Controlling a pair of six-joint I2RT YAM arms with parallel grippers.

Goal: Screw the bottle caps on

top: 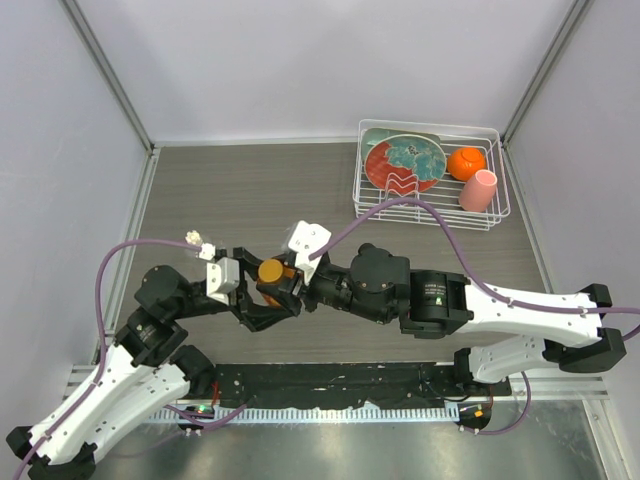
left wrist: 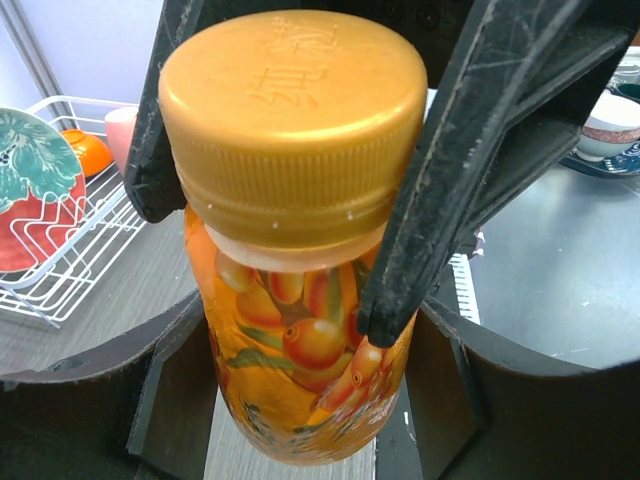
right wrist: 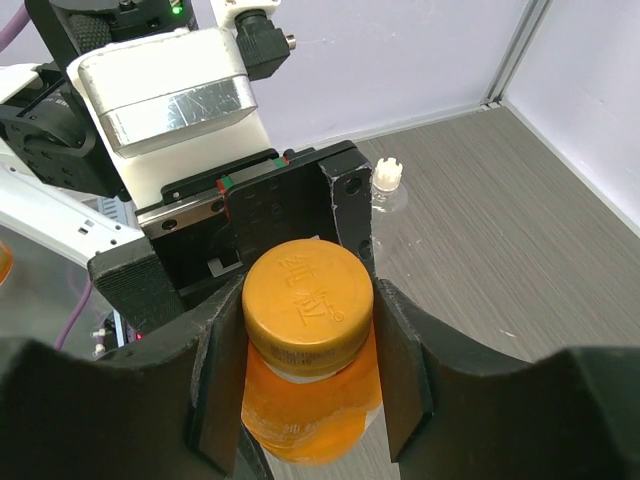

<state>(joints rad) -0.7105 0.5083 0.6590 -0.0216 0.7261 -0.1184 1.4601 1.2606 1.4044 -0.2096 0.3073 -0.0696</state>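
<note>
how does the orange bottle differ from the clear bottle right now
The orange bottle is tinted, with a fruit print; the clear bottle is colourless. The orange bottle sits in the jaws of the left gripper; the clear bottle stands free on the table. The orange bottle wears an orange cap; the clear bottle's top is white. Both are small bottles.

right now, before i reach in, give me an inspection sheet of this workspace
surface: grey wood-grain table, no spills seen
job's things: orange bottle held off the table, orange cap on its neck; clear bottle stands apart, white cap apparently on it
clutter: wire dish rack at far right holding a plate, an orange ball-like item and a pink cup
grippers: left gripper shut on the orange bottle; right gripper shut on the same bottle, below the cap
cables: purple cable arcs over the rack's front
surroundings: pale walls, bowls and a blue plate beyond the table
</note>
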